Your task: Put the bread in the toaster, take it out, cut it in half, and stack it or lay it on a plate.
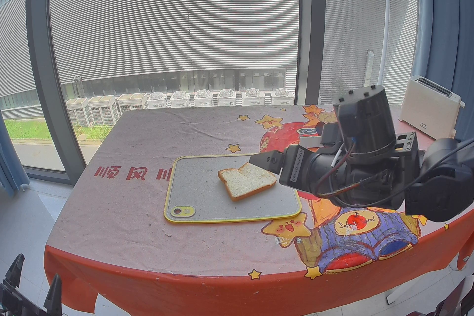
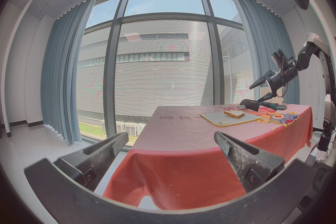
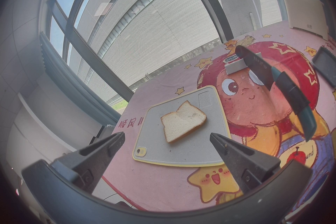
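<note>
Blocking the right half of the table in the head view, the right arm covers most of the knife. The right wrist view shows the knife lying at about 3 o'clock of the cutting board, its dark blade propped on a small white rest and its handle dark with teal. A dark tray beyond the knife is cut off at the picture's edge, so its full shape cannot be told. The table wears a pink cloth with a red hem, printed with yellow stars and a cartoon face, and stands against tall windows with grey frames and blue curtains; a ribbed grey building fills the glass. The bread, one pale slice with a brown crust, lies flat on the right half of the board, which is grey with a yellow rim, rounded corners and a hanging hole at its 7 o'clock corner. The toaster, a cream box with a slot on top, stands at the table's 2 o'clock corner, well apart from the bread. The right gripper hovers above the table at 3 o'clock of the bread, jaws spread and holding nothing. The left gripper hangs off the table at 7 o'clock, jaws likewise spread and holding nothing.
</note>
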